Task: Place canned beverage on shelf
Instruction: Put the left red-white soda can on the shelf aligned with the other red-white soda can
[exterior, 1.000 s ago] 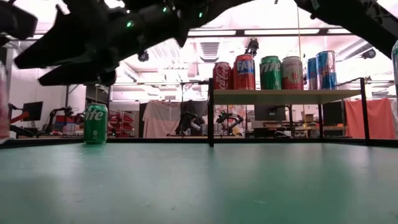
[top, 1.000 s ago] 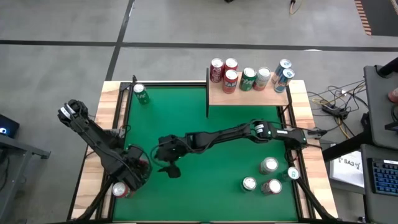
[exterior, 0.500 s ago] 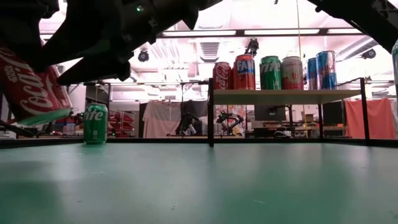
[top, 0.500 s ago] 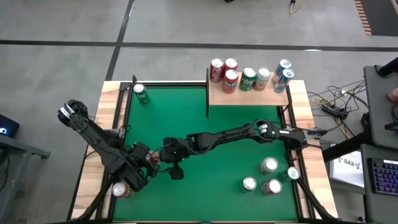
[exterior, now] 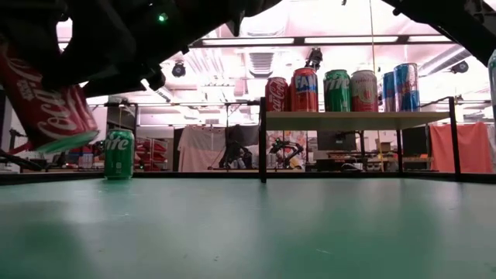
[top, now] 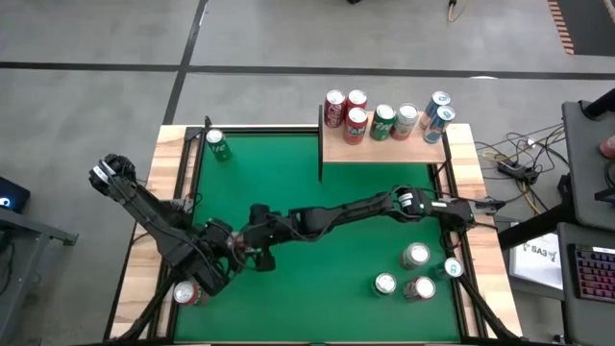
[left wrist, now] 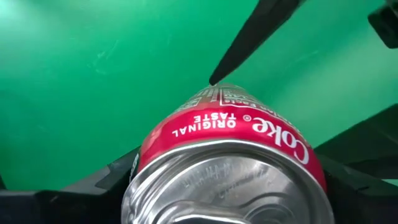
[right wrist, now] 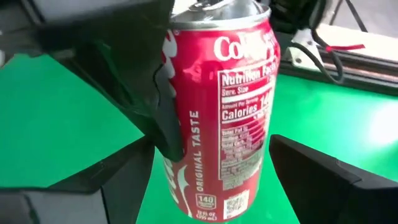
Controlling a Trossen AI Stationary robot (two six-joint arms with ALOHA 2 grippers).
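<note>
My left gripper [top: 233, 256] is clamped on a Coca-Cola can [right wrist: 217, 112], holding it tilted and clear of the green felt table [top: 317, 211] at the near-left part of the table. In the left wrist view the can's silver end [left wrist: 217, 180] sits right between my fingers, so the hold is on the upper part of the body. My right gripper [right wrist: 205, 186] reaches across from the other side with its jaws spread wide, one finger [right wrist: 93, 180] on each side of the can's lower body without closing on it yet. I read this as the start of a handover.

The can looks sealed, so I judge it heavy for its size, with thin, smooth walls that dent under a hard squeeze and slip under a weak one. The right gripper should take it around the mid-body, below the left fingers, squarely across its width.

The wooden shelf [top: 384, 151] stands at the far right of the table, well apart from here, with seven cans [top: 356, 125] already standing on it. A green Sprite can [top: 219, 146] stands at the far-left corner, and four more cans [top: 415, 257] wait near the right edge.
</note>
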